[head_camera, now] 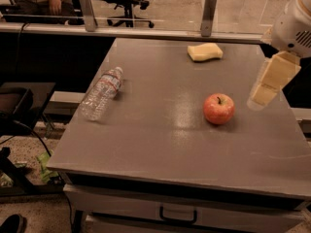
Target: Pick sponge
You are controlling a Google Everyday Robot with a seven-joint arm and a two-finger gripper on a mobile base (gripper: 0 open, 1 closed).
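1. my gripper (266, 87) hangs at the right edge of the frame, over the right side of the table (160, 135). i cannot tell whether it is spread or pressed together, and i see nothing in it.
2. the sponge (205, 52) lies flat in the upper middle of the frame, near the table's far edge, well apart from my gripper and untouched.
3. the red apple (218, 108) sits centre-right, left of my gripper and lower in the frame. a low or wide sweep could clip it and set it rolling.
4. because the sponge is so near the far edge, a shove instead of a clean pinch would likely slide it off the back.
5. it looks soft and flat. closing too high may skim its top, and closing off-centre may let it twist out.
6. the plastic water bottle (101, 92), lying on its side at the left, is well apart and i judge it little risk.
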